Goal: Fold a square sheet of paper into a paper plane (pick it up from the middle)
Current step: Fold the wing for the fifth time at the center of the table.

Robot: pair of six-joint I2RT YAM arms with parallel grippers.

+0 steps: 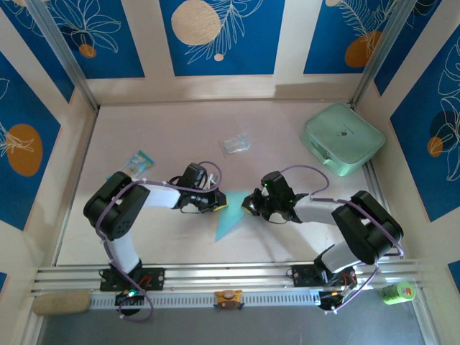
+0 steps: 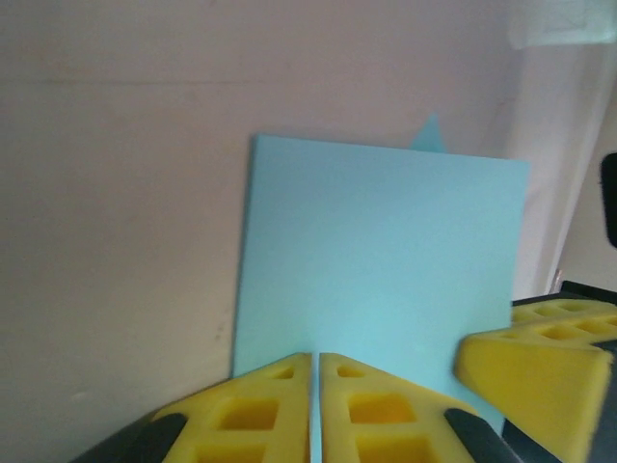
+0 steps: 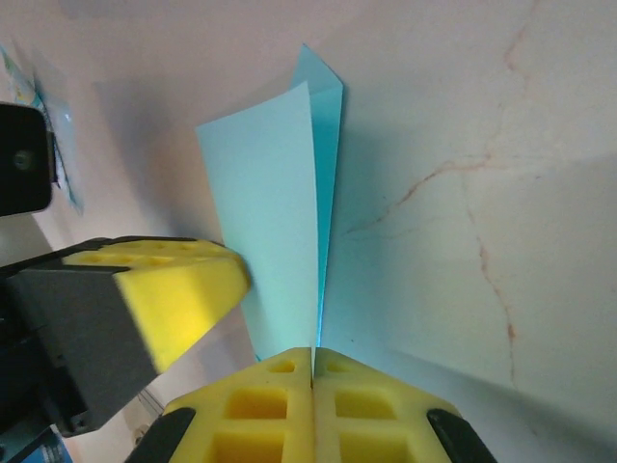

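Note:
The square sheet of paper (image 1: 231, 215) is light blue and folded double, hanging between the two grippers with a point toward the near edge. In the left wrist view the paper (image 2: 381, 251) stands as a flat panel, and my left gripper (image 2: 315, 362) is shut on its lower edge. In the right wrist view the paper (image 3: 280, 193) shows two layers spreading from a crease, and my right gripper (image 3: 313, 352) is shut on that crease. From above, the left gripper (image 1: 218, 202) and right gripper (image 1: 249, 205) face each other, a short gap apart, at the sheet's upper edge.
A mint-green case (image 1: 343, 139) lies at the back right. A clear crumpled wrapper (image 1: 236, 144) sits at the back centre, and a blue-and-white packet (image 1: 139, 162) lies behind the left arm. Walls close in the table on three sides.

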